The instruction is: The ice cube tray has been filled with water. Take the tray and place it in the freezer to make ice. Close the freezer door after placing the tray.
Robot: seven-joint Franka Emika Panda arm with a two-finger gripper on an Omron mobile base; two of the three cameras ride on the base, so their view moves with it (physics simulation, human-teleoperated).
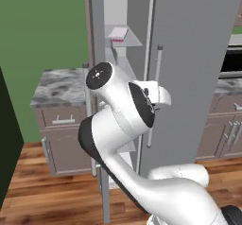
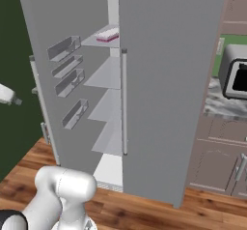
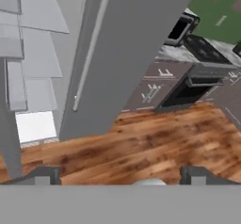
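The ice cube tray rests on an upper shelf inside the freezer; the remaining step appears to be closing the freezer door, which stands fully open. Route the end effector to the outer face of the door and push near the free edge, keeping links clear of the inner bins. The end effector is spread wide and empty, pointing down toward the wood floor. The arm is folded, elbow raised before the freezer opening.

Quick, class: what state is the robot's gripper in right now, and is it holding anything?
Gripper: open, jaws spread wide, holding nothing. The ice cube tray already lies on a freezer shelf.
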